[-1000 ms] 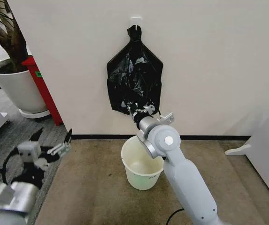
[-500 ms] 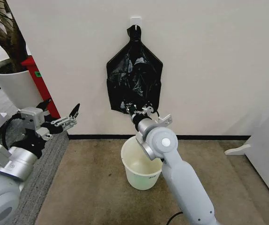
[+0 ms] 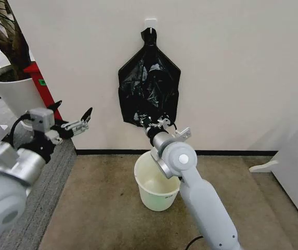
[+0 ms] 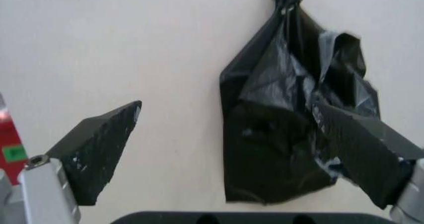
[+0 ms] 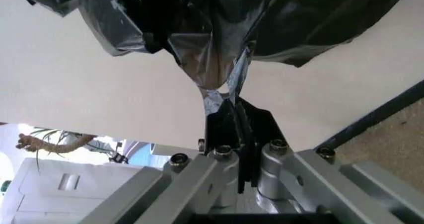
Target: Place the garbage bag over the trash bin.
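Garbage bag [image 3: 149, 86] hangs flat against the white wall from a small hook [image 3: 150, 23] at its knotted top, directly above the trash bin [image 3: 157, 182], which stands bare and unlined on the brown carpet at the foot of the wall. So the main work is not yet done: the bag is not off the hook, not opened, and not over the bin's rim. What looks begun is the taking of the bag. The right gripper [image 3: 155, 124] reaches up to the bag's bottom edge, and in the right wrist view its black fingers [image 5: 240, 122] are pressed together with a pinch of crinkled plastic caught between them, so it is clenched on the lower hem. The left gripper [image 3: 72, 119] is raised on the robot's left, well apart from the bag and near the red panel [image 3: 48, 99] by the plant pot [image 3: 16, 96]; its two fingers are spread wide, grasping nothing, and the left wrist view looks between them toward the hanging bag. By my judgement, freeing the bag, spreading its mouth and fitting it over the bin all remain.
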### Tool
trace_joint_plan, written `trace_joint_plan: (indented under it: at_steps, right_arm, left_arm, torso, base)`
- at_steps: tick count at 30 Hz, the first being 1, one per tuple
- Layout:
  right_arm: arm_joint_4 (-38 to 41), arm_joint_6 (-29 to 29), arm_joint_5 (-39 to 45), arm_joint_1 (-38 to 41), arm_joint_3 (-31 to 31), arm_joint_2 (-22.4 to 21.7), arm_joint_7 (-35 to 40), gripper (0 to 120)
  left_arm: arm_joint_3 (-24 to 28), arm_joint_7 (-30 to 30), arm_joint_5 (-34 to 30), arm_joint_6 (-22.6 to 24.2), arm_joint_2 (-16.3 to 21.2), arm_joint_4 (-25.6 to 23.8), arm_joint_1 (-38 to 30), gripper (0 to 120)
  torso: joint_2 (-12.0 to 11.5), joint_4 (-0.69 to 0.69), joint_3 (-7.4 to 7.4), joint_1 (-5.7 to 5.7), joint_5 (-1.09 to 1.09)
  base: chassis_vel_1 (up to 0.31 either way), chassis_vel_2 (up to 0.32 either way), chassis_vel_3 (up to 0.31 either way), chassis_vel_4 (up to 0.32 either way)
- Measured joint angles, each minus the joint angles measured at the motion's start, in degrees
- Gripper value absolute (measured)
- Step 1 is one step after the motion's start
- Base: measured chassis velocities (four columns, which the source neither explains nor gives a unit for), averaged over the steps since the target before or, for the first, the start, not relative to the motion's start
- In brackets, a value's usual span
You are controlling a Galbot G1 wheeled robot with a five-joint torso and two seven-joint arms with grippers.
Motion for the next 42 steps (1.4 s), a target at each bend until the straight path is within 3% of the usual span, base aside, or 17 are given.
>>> trace_joint_plan:
  at_steps: [13,16,18,21,42]
  right_arm:
    - [0.2,0.0,-0.6,-0.1,-0.4,-0.1,-0.2,0]
    - [0.3,0.0,-0.6,-0.1,-0.5,-0.2,-0.2,0]
    - [0.4,0.0,-0.6,-0.2,-0.5,-0.2,-0.3,0]
    - [0.5,0.0,-0.6,-0.2,-0.5,-0.2,-0.3,0]
    - [1.8,-0.7,-1.6,-1.0,-0.8,-0.8,-1.7,0]
  left_arm:
    - [8.5,-0.6,-3.7,2.5,8.6,7.3,-15.7,100]
    - [10.3,-0.8,-4.6,3.3,11.5,9.1,-19.4,100]
    - [10.4,-0.8,-4.7,3.4,11.8,9.2,-19.6,100]
    - [10.4,-0.8,-4.7,3.4,11.9,9.1,-19.5,100]
    - [10.3,-1.3,-6.0,3.6,13.3,9.0,-19.7,100]
  torso:
    - [0.0,0.0,0.01,0.0,-0.04]
    - [0.0,-0.03,0.01,0.0,0.06]
    - [0.0,-0.01,0.01,0.0,-0.07]
    - [0.0,-0.01,0.0,0.0,0.02]
    - [0.0,-0.02,0.0,0.0,-0.01]
  base:
    - [0.0,0.0,0.0,0.0]
    - [0.0,0.0,0.0,0.0]
    - [0.0,0.0,0.0,0.0]
    - [0.0,0.0,0.0,0.0]
    - [0.0,0.0,0.0,0.0]
